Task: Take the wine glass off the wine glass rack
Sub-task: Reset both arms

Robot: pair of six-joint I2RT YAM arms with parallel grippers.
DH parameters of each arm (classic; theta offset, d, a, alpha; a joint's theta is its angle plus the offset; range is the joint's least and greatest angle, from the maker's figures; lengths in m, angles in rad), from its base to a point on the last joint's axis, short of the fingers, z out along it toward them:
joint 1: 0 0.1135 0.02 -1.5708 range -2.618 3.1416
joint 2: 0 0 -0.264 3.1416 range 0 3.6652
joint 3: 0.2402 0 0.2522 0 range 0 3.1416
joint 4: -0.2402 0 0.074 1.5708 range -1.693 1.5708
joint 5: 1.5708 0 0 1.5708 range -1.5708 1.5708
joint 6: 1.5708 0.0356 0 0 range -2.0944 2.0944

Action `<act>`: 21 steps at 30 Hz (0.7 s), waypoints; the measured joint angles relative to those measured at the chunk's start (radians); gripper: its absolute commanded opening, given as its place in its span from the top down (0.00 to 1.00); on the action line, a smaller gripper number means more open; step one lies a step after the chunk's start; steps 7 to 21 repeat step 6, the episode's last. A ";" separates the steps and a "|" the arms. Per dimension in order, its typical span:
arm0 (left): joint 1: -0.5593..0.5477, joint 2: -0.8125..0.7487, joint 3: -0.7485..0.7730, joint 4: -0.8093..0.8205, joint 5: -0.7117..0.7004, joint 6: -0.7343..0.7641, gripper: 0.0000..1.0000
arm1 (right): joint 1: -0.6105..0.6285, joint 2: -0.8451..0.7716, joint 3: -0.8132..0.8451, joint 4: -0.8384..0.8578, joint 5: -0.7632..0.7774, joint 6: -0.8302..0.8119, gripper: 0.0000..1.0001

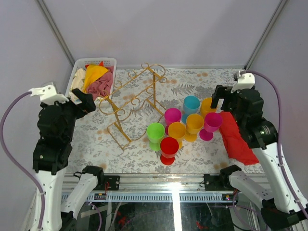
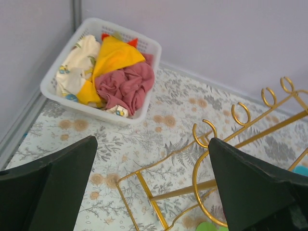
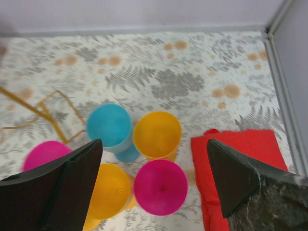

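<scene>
The left arm stands at the left edge of the desk (image 1: 192,79) with its elbow raised and its wrist tipped forward and down. The left end effector (image 1: 87,101) hangs above the patterned surface, its two fingers spread wide with nothing between them. Ahead of it and to its left sits a white basket (image 2: 124,31) piled with a yellow cloth (image 2: 113,55) and a dusty-pink cloth (image 2: 127,86). Ahead and to its right lies the wine glass rack (image 1: 134,102), gold wire with curled ends, its nearest corner just below the fingers in the left wrist view.

The right arm rises from the right side of the desk, forearm angled inward. The right end effector (image 1: 219,99) points mostly forward, also opened wide and gripping nothing. Directly beneath its gap stand a blue wine glass (image 3: 109,126), a yellow wine glass (image 3: 156,134) touching it, and a magenta wine glass (image 3: 160,186) nearer the wrist. A red cloth (image 3: 240,163) lies on the desk under its right finger.

The wine glasses (image 1: 177,131) stand upright in a tight cluster on the desk, to the left of the right end effector, with a second magenta one (image 1: 172,115) just beside the rack's rail.
</scene>
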 measured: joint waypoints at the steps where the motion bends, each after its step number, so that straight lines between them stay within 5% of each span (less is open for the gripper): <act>1: 0.000 -0.018 -0.002 0.000 -0.022 -0.003 0.00 | -0.001 -0.003 0.025 -0.013 -0.022 0.000 0.01; 6: 0.000 -0.114 0.005 0.001 -0.096 -0.021 0.00 | -0.001 -0.119 0.073 -0.040 -0.140 0.016 0.01; 21: 0.000 -0.114 0.005 0.001 -0.096 -0.021 0.00 | -0.001 -0.119 0.073 -0.040 -0.140 0.016 0.01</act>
